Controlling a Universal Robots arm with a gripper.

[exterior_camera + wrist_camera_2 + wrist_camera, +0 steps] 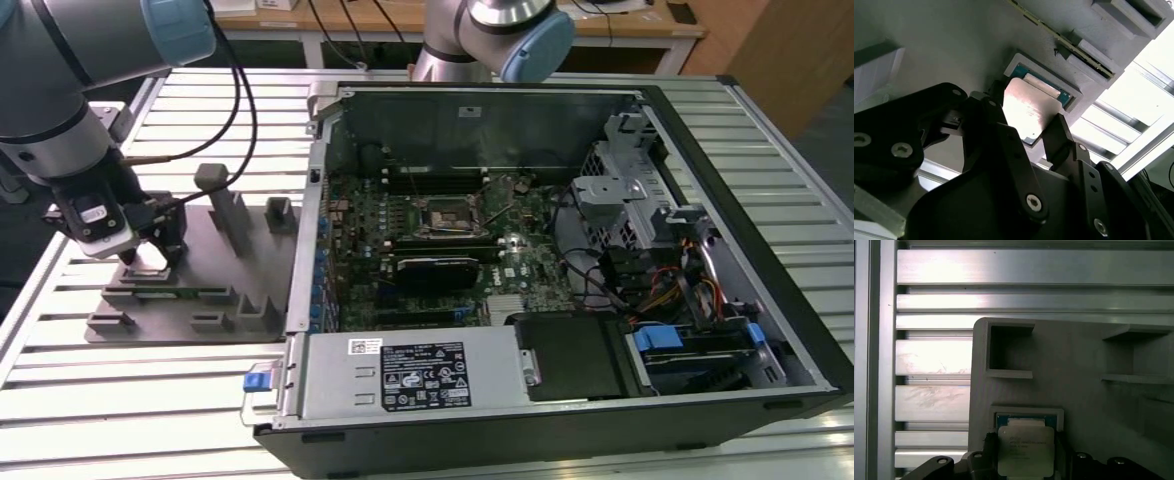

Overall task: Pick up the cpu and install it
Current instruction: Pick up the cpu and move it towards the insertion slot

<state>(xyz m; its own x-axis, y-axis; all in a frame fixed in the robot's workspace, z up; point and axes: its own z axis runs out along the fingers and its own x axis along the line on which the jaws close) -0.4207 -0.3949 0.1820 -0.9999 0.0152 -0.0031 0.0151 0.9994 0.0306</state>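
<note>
The cpu (1026, 449) is a small square chip with a silver-grey top. In both wrist views it sits between my black fingers (991, 117), in its shallow pocket in the grey tray (1079, 370). My gripper (154, 262) stands over the tray's near-left part at the exterior view's left, still open around the cpu (1026, 112) at two opposite edges. A blue-green strip of the cpu's own board shows beyond the metal top. The black cpu socket (445, 212) lies on the motherboard inside the open computer case (561, 260).
The tray (160, 318) carries upright grey holders (224, 205) and a green memory stick (180, 293). It rests on a slatted aluminium table (160, 400). A second arm (497, 35) stands behind the case. Drive bays and cables (667, 280) fill the case's right side.
</note>
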